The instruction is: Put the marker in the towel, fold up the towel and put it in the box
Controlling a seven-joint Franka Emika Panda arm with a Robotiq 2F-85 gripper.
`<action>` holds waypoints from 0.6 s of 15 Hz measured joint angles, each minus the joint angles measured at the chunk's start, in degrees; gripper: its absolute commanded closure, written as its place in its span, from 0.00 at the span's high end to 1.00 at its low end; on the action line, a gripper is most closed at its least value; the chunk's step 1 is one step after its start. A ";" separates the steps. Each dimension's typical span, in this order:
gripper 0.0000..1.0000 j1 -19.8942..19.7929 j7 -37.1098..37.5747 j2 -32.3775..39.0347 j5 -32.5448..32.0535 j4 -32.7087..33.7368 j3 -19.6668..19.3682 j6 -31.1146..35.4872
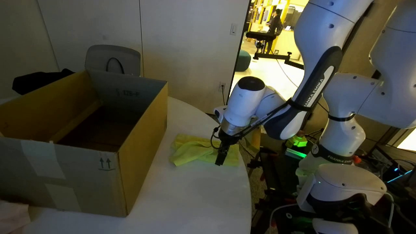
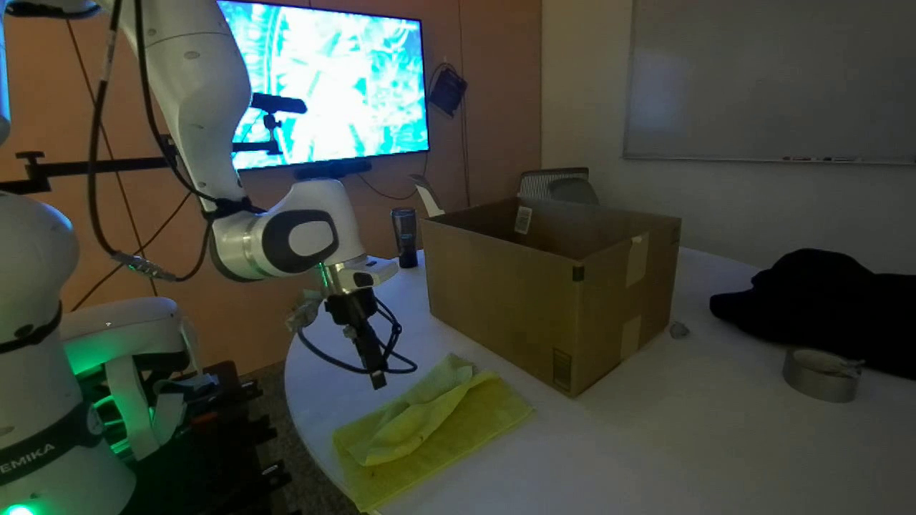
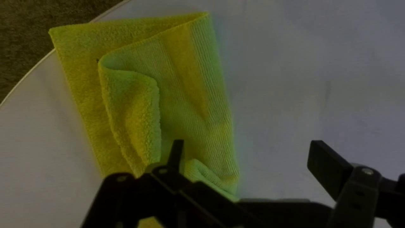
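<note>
The yellow-green towel [image 1: 190,151] lies partly folded on the white table, a loose flap bunched over its top; it also shows in an exterior view [image 2: 469,436] and the wrist view [image 3: 202,91]. The marker is not visible in any view. A tiny dark speck shows by the towel's fold in the wrist view, too small to identify. My gripper [image 3: 246,142] is open and empty, one finger over the towel and the other over bare table. In both exterior views the gripper [image 1: 221,161] [image 2: 377,380] hangs above or beside the towel. The brown cardboard box [image 1: 144,156] [image 2: 501,300] stands beside the towel, open at the top.
The round table's edge [image 3: 23,77] runs close to the towel's corner. A dark tumbler [image 2: 405,236] stands behind the box. A tape roll [image 2: 821,375] and black cloth [image 2: 823,307] lie on its far side. A pinkish cloth [image 1: 13,216] lies near the box.
</note>
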 measured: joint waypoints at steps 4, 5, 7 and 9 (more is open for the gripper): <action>1.00 -2.90 -0.86 0.26 0.05 -0.02 2.80 -1.36; 1.00 -4.29 -1.66 0.43 0.10 -0.02 3.73 -1.35; 1.00 -7.47 -3.88 0.86 0.52 -0.02 5.63 -1.18; 1.00 -11.34 -6.83 1.35 1.41 -0.02 7.89 -0.69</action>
